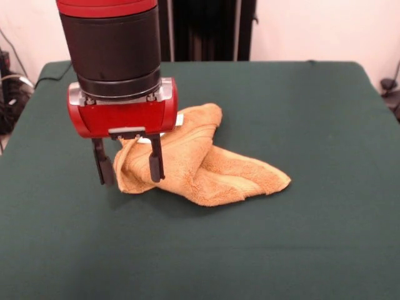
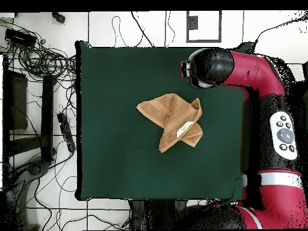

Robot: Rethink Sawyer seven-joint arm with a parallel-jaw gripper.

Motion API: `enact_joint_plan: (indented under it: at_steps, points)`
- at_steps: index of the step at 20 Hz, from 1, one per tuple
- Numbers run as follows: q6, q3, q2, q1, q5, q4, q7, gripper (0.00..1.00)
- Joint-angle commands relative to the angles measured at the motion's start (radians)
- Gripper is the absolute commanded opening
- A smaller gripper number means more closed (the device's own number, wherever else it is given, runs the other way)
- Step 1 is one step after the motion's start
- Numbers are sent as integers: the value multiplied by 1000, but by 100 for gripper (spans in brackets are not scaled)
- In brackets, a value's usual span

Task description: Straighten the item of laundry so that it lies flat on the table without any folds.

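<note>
- Towel: crumpled and folded over itself near the middle of the green worktop.
- Gripper: fingers spread wide, empty, in front of the towel's bunched end; white label showing.

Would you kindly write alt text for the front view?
A red and black robot hand, fingers open, hangs in front of the left end of a crumpled orange-tan towel on a dark green table. The towel is folded over itself, one corner pointing right.
</note>
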Motion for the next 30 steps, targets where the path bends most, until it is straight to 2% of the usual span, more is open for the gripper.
enact_joint_plan:
  at_steps: [1,12,15,21,30]
  points:
    - [86,17,-19,15,-12,92,-89,100]
    - [-52,11,-68,-44,-34,270,-84,100]
    - [-52,17,-70,-53,-41,281,-94,100]
    - [-130,17,-102,-70,-61,363,-62,100]
    - [-220,36,-87,-85,-72,409,-25,100]
